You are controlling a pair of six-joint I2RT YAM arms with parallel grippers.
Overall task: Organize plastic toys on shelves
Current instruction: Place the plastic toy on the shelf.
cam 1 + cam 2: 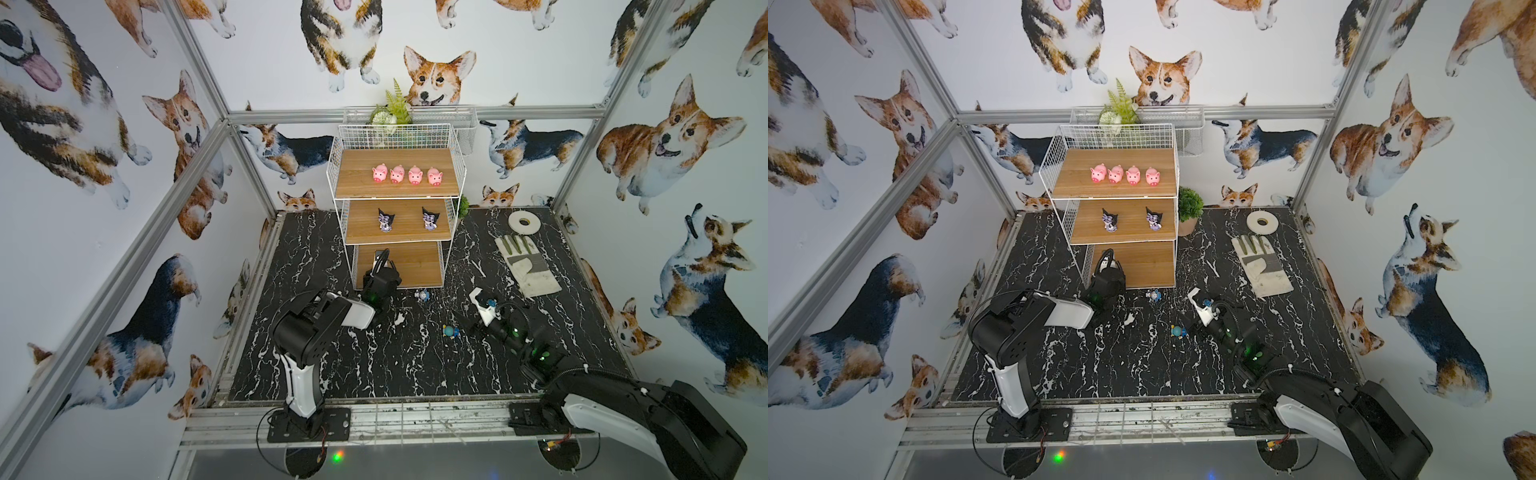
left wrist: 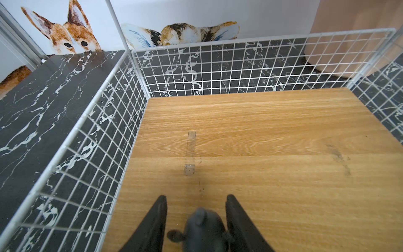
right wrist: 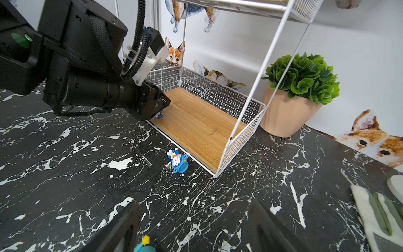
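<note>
Left wrist view, left gripper (image 2: 196,196): two black fingers (image 2: 157,218) stand a little apart with a small dark toy (image 2: 205,227) between them; I cannot tell if they squeeze it.
Under the left gripper: the bottom shelf (image 2: 261,131); the fingers are over its front left corner, near the white wire wall (image 2: 87,131) on their left.
Right gripper (image 3: 195,204): fingers wide apart, holding nothing, low over the black table (image 3: 65,174).
Beside the right gripper: a teal toy (image 3: 145,244) with a yellow top lies on the table, close on the left.
Ahead of the right gripper: a blue cat toy (image 3: 177,161) on the table, just in front of the bottom shelf's edge.
Higher up, past the left gripper: the middle shelf (image 1: 405,232) with two black-and-purple toys (image 1: 386,220), then the top shelf (image 1: 357,174) with four pink pigs (image 1: 397,173) in a row.
Ahead and right of the right gripper: a glove (image 1: 528,266), and past it a tape roll (image 1: 534,224).
</note>
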